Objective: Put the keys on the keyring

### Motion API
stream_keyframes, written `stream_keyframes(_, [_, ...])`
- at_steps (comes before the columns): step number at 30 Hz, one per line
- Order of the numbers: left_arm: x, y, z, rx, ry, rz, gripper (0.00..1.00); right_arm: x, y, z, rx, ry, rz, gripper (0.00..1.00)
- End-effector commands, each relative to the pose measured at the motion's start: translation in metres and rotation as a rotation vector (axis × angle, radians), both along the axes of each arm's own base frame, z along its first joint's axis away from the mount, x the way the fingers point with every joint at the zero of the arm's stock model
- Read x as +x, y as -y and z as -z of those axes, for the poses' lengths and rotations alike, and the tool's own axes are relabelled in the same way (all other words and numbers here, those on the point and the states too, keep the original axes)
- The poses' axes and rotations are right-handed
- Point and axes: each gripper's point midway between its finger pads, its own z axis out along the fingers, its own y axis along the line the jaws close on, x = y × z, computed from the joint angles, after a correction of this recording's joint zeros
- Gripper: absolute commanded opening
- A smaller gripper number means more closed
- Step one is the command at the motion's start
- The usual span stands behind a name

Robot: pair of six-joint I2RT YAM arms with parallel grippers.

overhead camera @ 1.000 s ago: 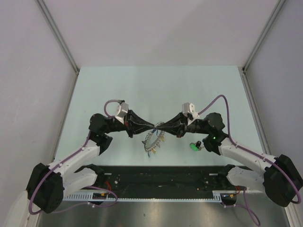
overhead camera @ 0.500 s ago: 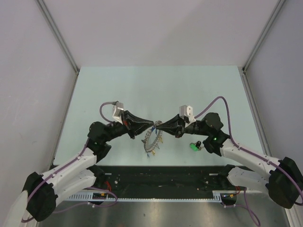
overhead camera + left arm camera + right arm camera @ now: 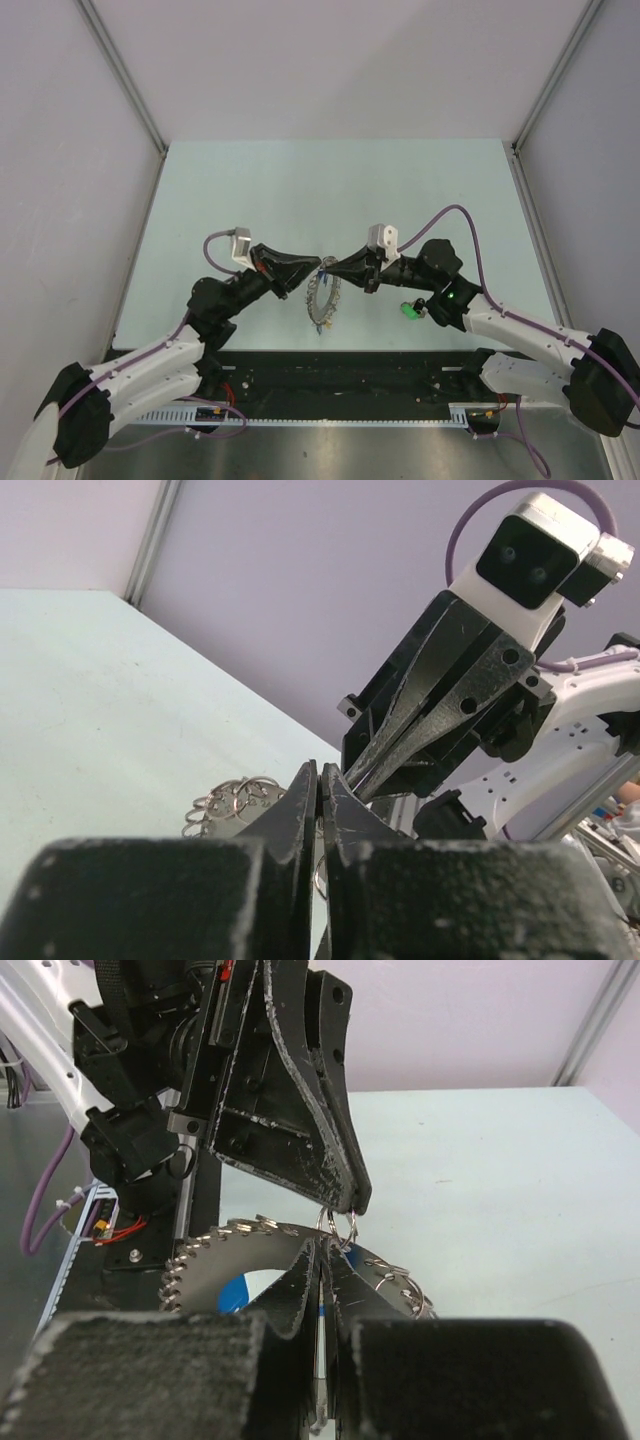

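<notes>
Tabletop (image 3: 250,190) is filling the middle of the top view. At its centre, the left pincer (image 3: 317,268) is squeezing a small wire loop and the right pincer (image 3: 330,267) is squeezing the rim of the keyring (image 3: 321,297). The ring is hanging on its edge, with its long side pointing down the frame. Keys (image 3: 320,322) are dangling from it, so I think the job is mostly done. One green bit (image 3: 408,311), maybe a key, is lying at the lower right.

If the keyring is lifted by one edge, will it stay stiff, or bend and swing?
The keyring looks like thick flat metal, so it probably keeps its shape. Its small wire loops seem loosely hung and would likely shift. The left gripper and right gripper pinch near one edge, so it may swing.
</notes>
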Motion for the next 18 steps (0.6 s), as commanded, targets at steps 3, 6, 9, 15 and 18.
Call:
stream_keyframes(3, [0.002,-0.018,-0.016,-0.058,0.053,-0.089,0.17,-0.011,-0.002,-0.025,0.015,0.059,-0.056,0.0])
stream_keyframes(6, [0.004,-0.024,-0.006,0.003,0.06,-0.129,0.22,-0.013,-0.002,-0.025,-0.003,0.067,-0.074,0.0])
stream_keyframes(9, [0.006,-0.029,0.001,0.069,0.081,-0.163,0.27,-0.014,-0.003,-0.02,-0.034,0.067,-0.092,0.0])
stream_keyframes(15, [0.006,-0.024,0.014,0.27,0.175,-0.107,0.4,-0.014,-0.004,-0.009,-0.089,0.054,-0.137,0.0])
stream_keyframes(18, [-0.003,-0.01,0.025,0.343,0.212,0.023,0.47,-0.013,-0.003,-0.008,-0.107,0.051,-0.146,0.0])
